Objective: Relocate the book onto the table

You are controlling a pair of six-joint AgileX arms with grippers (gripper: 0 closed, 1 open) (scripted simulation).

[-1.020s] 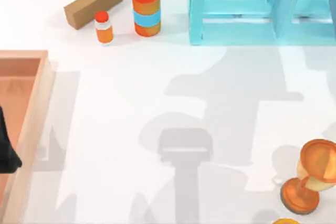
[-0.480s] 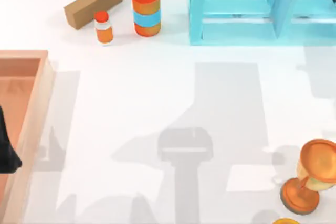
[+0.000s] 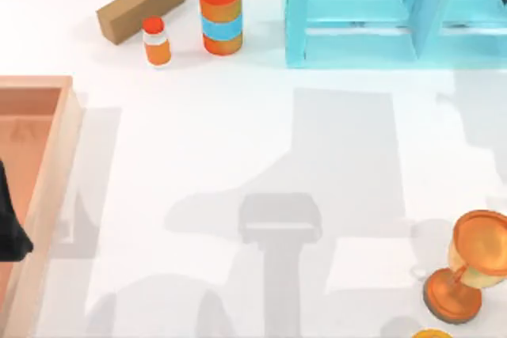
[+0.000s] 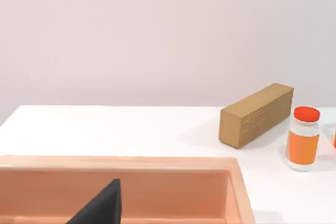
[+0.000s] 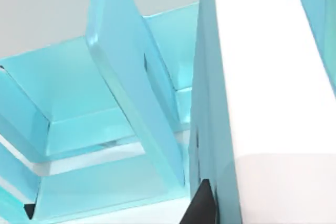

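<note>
Book sits right up against the right wrist camera, teal cover edge and broad white page block showing, inside the light-blue shelf unit at the bench's far right side. Its shelf boards and an upright divider stand just beside the book. A dark tip of the right fingers shows at the book's lower edge, touching or nearly so; cannot tell whether the fingers are parted or closed, or whether they have hold of the book.

Left arm is parked at the left edge of the bench, a dark part of it hanging over the wooden tray. A dark wedge shows low in the left wrist view above the tray's floor; finger opening cannot be told.

Tray interior looks bare apart from that dark part above it. Shelf compartments seen from above show only their pale floors.

Far left of the bench: brown cardboard box lying at an angle, small orange bottle with a red cap just in front of it, orange can with a blue band upright beside them. Near right corner: orange goblet upright, with a small orange bit at the edge next to it.
</note>
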